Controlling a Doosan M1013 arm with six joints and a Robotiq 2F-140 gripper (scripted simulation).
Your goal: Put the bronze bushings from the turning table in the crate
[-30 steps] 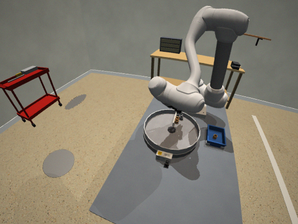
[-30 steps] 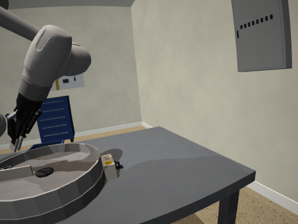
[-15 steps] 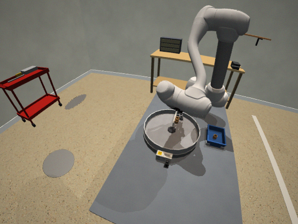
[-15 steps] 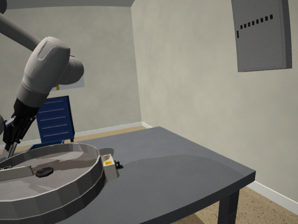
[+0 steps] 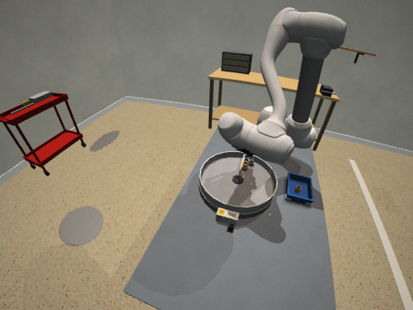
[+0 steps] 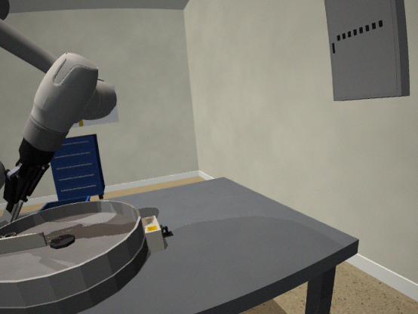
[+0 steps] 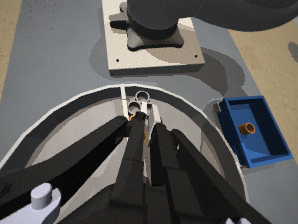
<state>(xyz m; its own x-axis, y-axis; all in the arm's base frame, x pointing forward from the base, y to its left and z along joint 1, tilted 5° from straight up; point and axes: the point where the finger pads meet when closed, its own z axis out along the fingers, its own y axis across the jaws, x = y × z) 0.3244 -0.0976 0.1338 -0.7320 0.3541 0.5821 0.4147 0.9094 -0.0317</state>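
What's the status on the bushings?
Gripper closed to a narrow gap, over turning table. One bronze bushing in crate. Bronze remains on table, beside steel.

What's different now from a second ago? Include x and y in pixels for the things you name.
The robot arm (image 5: pixel 257 135) (image 6: pixel 62 98) leaned over, and its gripper (image 6: pixel 15 217) came down lower toward the turning table (image 5: pixel 203 194) (image 6: pixel 113 266) (image 7: pixel 227 130). I can't see it take or drop anything. The blue crate (image 5: pixel 312 194) (image 7: pixel 272 154) stayed put, with one bronze bushing (image 5: pixel 298 188) (image 7: pixel 246 128) in it.
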